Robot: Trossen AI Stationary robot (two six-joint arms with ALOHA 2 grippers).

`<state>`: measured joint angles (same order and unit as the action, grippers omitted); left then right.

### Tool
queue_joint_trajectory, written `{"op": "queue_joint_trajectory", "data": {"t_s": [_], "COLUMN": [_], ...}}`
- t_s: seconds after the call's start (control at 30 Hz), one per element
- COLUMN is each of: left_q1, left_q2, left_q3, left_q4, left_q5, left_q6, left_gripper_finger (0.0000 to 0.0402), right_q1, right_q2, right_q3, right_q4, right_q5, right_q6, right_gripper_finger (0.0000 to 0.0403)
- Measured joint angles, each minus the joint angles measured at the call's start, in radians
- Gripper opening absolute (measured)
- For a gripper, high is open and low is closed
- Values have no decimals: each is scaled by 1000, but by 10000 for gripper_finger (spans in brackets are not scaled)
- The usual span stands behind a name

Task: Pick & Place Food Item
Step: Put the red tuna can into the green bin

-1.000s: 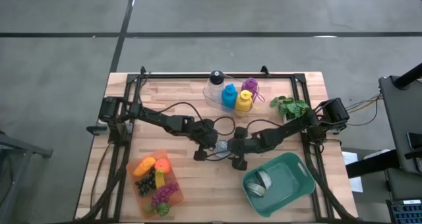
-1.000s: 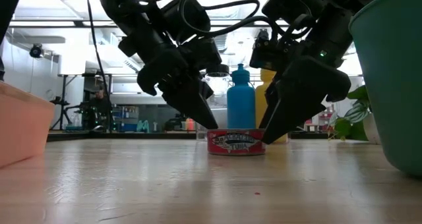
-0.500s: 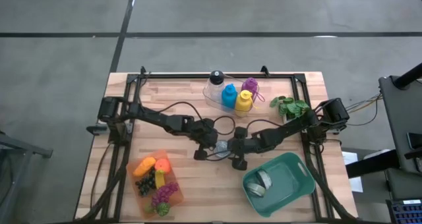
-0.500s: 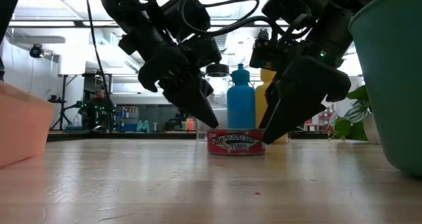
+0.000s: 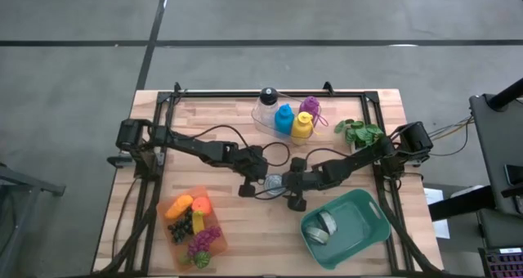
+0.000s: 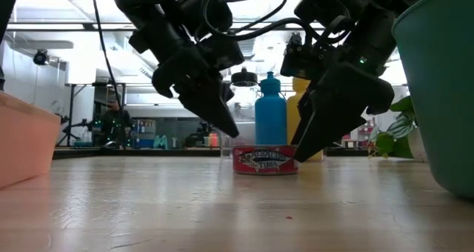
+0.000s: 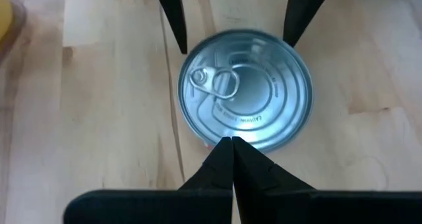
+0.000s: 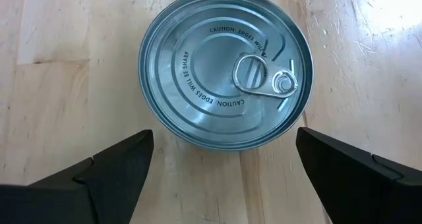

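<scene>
Nearest the low camera we have bare wooden table (image 6: 222, 207), with the edge of the orange tray (image 6: 22, 137) on one side and the wall of the green bin (image 6: 441, 89) on the other. Just beyond, the tuna can (image 6: 265, 160) stands upright on the table near its centre, pull-tab lid up, clear of both containers.

Our right gripper (image 8: 221, 165) is low over the can with its fingers spread wide, one to each side, and neither touches the wall. Our left gripper (image 7: 232, 145) has its fingers pressed together to a point at the can's near rim, holding nothing; the right fingers show beyond it.

We judge three risks. Both arms crowd one small can, so a descent could make them collide. A closing finger that meets one side first could skid the can across the smooth wood. A grip taken too high on the rim could slip.

Behind stand the blue bottle (image 6: 270, 118), a yellow bottle (image 5: 301, 126) and leafy greens (image 5: 359, 132).
</scene>
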<state>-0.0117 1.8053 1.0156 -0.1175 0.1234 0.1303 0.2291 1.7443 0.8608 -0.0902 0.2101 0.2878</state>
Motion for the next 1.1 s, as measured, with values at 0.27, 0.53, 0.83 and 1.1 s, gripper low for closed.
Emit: {"op": "queue_joint_trajectory", "data": {"t_s": [0.27, 0.53, 0.83, 1.1], "left_q1": [-1, -1, -1, -1], "left_q2": [1, 13, 24, 56], "left_q3": [-6, -7, -6, -6], "left_q4": [-8, -6, -7, 5], "left_q5": [0, 0, 0, 0], "left_q6": [0, 3, 3, 3], "left_gripper_finger": [1, 1, 1, 1], "right_q1": [0, 0, 0, 0], "right_q2": [0, 0, 0, 0], "right_q3": [0, 0, 0, 0], "right_q4": [2, 9, 22, 28], "right_q5": [0, 1, 1, 1], "right_q6": [0, 0, 0, 0], "right_gripper_finger": [370, 370, 370, 370]}}
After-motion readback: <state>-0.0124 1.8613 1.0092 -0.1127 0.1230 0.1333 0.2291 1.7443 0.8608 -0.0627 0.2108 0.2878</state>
